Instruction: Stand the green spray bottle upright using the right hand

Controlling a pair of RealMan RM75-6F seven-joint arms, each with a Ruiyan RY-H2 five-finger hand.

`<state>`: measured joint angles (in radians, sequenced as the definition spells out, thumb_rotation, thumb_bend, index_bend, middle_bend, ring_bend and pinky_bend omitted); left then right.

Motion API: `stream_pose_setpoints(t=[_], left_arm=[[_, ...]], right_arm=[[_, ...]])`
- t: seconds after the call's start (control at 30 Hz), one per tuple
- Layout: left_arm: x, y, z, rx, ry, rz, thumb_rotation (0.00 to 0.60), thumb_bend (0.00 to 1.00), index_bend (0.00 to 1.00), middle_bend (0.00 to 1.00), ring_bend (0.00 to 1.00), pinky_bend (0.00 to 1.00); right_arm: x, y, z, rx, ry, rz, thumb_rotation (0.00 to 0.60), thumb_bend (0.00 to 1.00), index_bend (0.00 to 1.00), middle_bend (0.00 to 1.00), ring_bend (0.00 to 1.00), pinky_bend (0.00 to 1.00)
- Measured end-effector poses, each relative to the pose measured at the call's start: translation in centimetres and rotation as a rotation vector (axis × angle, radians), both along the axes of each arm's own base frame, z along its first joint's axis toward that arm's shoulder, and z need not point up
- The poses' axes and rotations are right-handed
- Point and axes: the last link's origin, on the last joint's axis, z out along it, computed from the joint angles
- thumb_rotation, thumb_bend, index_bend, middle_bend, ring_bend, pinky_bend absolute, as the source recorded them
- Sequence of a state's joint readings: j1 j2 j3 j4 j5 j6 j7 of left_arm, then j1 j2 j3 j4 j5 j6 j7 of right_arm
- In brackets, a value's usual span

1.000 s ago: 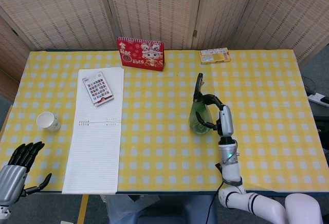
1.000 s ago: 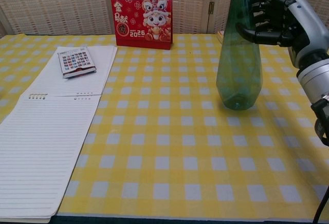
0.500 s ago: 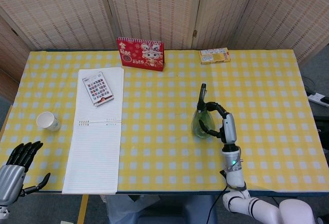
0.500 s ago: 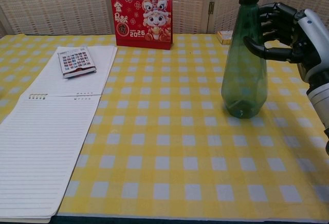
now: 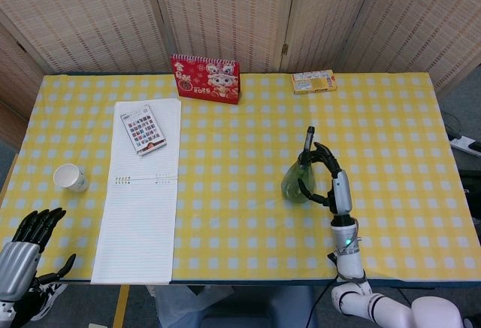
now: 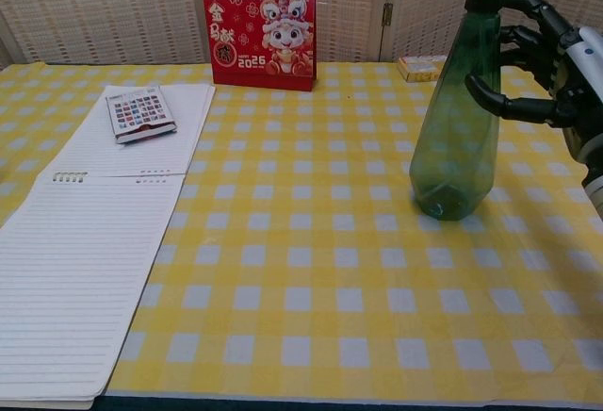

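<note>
Yellow-and-white checked tablecloth [image 6: 311,270]; translucent green spray bottle [image 6: 455,138] with black nozzle; red calendar [image 6: 261,38]; white lined notebook [image 6: 85,241]; white cup [image 5: 70,177]; black-fingered, silver-backed right hand [image 6: 551,72].

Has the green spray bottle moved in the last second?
Yes. The green spray bottle has shifted rightward and nearer the table's front edge, farther from the red calendar, and now tilts right in the right hand.

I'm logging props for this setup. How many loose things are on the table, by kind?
Green spray bottle: 1
Red desk calendar: 1
Lined notebook: 1
Small card pack on the notebook: 1
White paper cup: 1
Yellow box: 1
Total: 6
</note>
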<state>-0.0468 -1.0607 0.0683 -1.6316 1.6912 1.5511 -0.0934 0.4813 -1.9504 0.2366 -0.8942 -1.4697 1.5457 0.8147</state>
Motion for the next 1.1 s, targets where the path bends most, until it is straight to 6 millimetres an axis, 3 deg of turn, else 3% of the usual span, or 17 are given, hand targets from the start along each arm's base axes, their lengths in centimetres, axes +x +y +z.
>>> stream_pose_setpoints(t=[0.23,0.47,0.83,1.1], left_arm=[[0.0,0.0,-0.1,-0.002,0.005,0.0,0.256,0.4,0.07,0.12,0.08,0.04],[0.1,0.0,-0.2,-0.002,0.01,-0.002,0.257,0.4,0.07,0.12,0.08,0.04],[0.2,0.0,-0.4,-0.008,0.017,-0.001,0.257,0.4,0.07,0.12,0.08,0.04],[0.2,-0.2,0.0,0.004,0.002,-0.009,0.258,0.4,0.07,0.13,0.08,0.04]], right_arm=[[-0.3,0.2,0.6,-0.01,-0.025,-0.006,0.6,0.37,0.01,0.23,0.3,0.08],[-1.1,1.3,1.6,-0.024,-0.056,-0.011,0.6,0.37,0.0,0.18,0.27,0.06],[-1.8,1.8,2.9,-0.013,-0.041,-0.018,0.6,0.37,0.0,0.17,0.25,0.03],[-2.9,5.0,4.6,-0.041,-0.05,0.02,0.6,0.37,0.0,0.16,0.2,0.0]])
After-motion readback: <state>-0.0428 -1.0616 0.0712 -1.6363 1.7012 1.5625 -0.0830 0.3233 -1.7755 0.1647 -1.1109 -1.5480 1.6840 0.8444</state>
